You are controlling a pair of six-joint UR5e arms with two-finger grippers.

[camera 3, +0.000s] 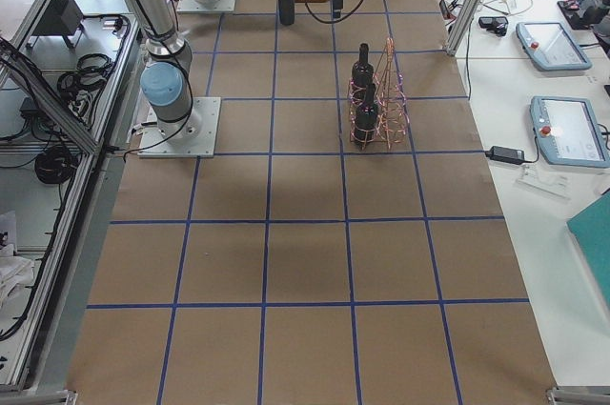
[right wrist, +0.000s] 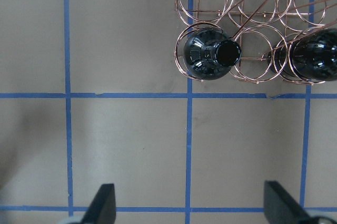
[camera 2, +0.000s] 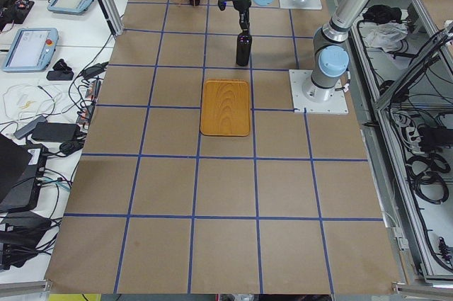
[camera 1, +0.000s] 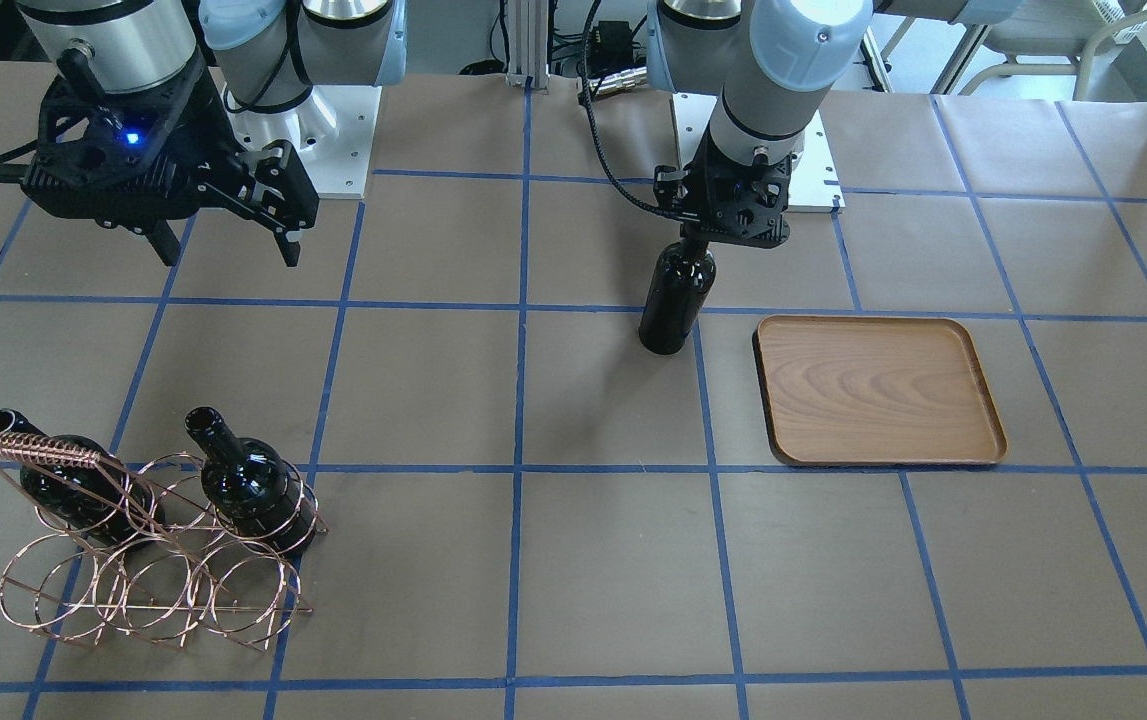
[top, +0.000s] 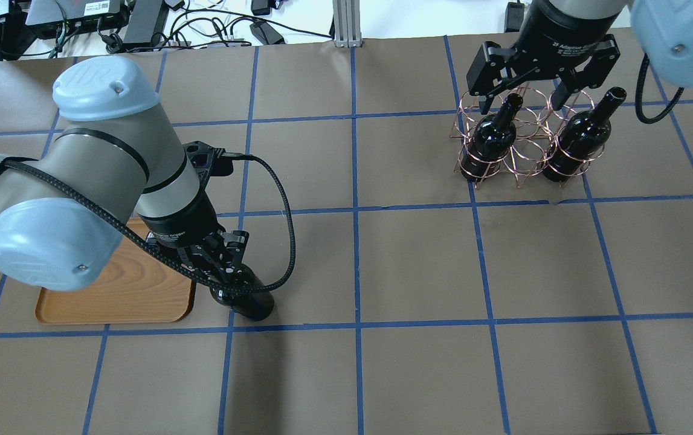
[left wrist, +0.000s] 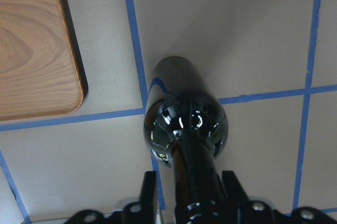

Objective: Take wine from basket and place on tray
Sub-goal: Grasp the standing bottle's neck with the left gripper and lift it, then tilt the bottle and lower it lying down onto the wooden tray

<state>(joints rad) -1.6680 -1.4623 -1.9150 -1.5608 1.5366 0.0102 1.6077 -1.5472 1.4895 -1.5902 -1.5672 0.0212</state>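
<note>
My left gripper (camera 1: 698, 238) is shut on the neck of a near-black wine bottle (camera 1: 674, 297). It holds the bottle upright just beside the wooden tray (camera 1: 878, 392), off its rim. In the left wrist view the bottle (left wrist: 185, 124) is over a blue tape line, with the tray's corner (left wrist: 31, 45) to the upper left. I cannot tell whether its base touches the table. The copper wire basket (top: 518, 158) holds two more bottles (top: 491, 136) (top: 582, 140) in its outer slots. My right gripper (top: 521, 103) is open and empty, high above the basket.
The table is covered in brown paper with a blue tape grid. The arm bases (camera 1: 333, 130) stand at the robot's edge. In the right wrist view the basket (right wrist: 253, 2) and its two bottles (right wrist: 210, 52) (right wrist: 316, 60) lie at the top.
</note>
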